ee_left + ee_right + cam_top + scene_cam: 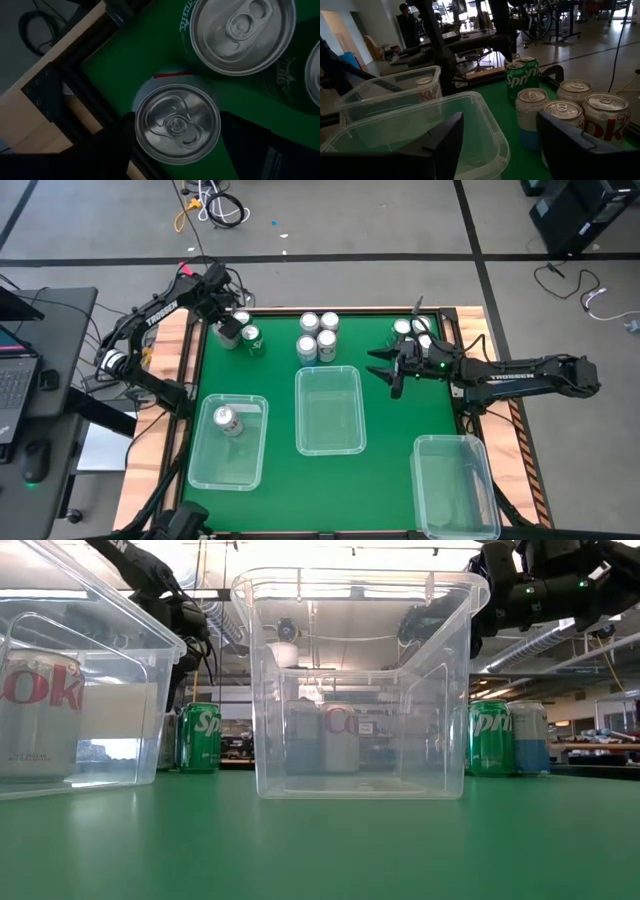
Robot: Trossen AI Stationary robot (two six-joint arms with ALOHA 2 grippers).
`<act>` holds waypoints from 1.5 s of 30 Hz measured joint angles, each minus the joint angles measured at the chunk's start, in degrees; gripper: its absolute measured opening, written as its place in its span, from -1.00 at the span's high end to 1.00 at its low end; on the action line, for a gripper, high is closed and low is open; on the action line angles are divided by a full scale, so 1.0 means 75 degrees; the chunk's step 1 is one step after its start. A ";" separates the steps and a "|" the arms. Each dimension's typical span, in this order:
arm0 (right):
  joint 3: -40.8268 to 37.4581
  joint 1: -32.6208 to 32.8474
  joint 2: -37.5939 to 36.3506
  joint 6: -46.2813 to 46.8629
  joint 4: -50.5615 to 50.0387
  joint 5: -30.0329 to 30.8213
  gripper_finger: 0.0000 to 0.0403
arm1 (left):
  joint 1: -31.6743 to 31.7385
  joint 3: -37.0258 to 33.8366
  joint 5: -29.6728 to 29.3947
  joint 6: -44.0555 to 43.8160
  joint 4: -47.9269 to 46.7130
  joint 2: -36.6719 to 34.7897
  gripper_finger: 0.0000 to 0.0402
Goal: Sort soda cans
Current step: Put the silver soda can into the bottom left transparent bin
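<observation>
One soda can (229, 421) was seen sorted, standing in the bin (228, 442) at the worktop's left edge; the other cans (318, 336) remained grouped along the far edge. The left gripper (232, 330) was held with jaws spread about a silver can (177, 124) at the far-left corner, and the right gripper (385, 368) was poised near the far-right group with jaws spread, empty.

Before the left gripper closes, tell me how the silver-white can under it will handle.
The silver-white can stands upright between the left gripper fingers; its smooth rounded wall probably slips under a light grip. Tipped, it would likely roll. The green can stands close, so a nudge may knock it.

Two dark jointed arms, white TROSSEN lettering, green lights near the right claw (388, 370).
</observation>
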 joint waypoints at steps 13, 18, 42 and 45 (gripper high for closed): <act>0.0000 0.0000 0.0000 -0.0025 -0.0004 0.0000 -0.40 | -0.0006 -0.0029 -0.0016 -0.0144 0.0242 0.0012 -0.41; 0.0000 0.0000 0.0000 -0.0035 -0.0004 0.0000 -0.44 | -0.0007 -0.0029 -0.0075 -0.0559 0.0238 0.0015 -0.42; 0.0000 0.0000 0.0000 -0.0055 -0.0013 0.0000 -0.48 | 0.0000 -0.0015 -0.0010 -0.0490 0.0189 0.0332 -0.56; 0.0000 0.0000 0.0000 -0.0054 -0.0017 0.0000 -0.48 | 0.0000 -0.0013 -0.0052 -0.0346 0.0184 0.0338 -0.56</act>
